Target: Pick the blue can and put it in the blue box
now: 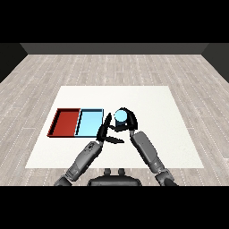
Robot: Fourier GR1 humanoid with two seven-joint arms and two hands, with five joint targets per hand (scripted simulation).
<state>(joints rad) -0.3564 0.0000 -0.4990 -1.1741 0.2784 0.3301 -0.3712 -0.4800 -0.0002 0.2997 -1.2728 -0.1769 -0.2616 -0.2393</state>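
Note:
The blue can (120,117) shows its light blue top just right of the light blue tray (89,123). My right hand (130,120) is curled round the can, fingers wrapping its far and right sides. My left hand (105,130) sits just left of the can, near the blue tray's right edge, with its fingers straight and pointing up and its thumb stretched out to the right. The can's lower body is hidden behind the hands.
A red tray (64,122) lies directly left of the blue tray, the two touching side by side. The white table (147,98) spreads around them, with wooden floor beyond its edges.

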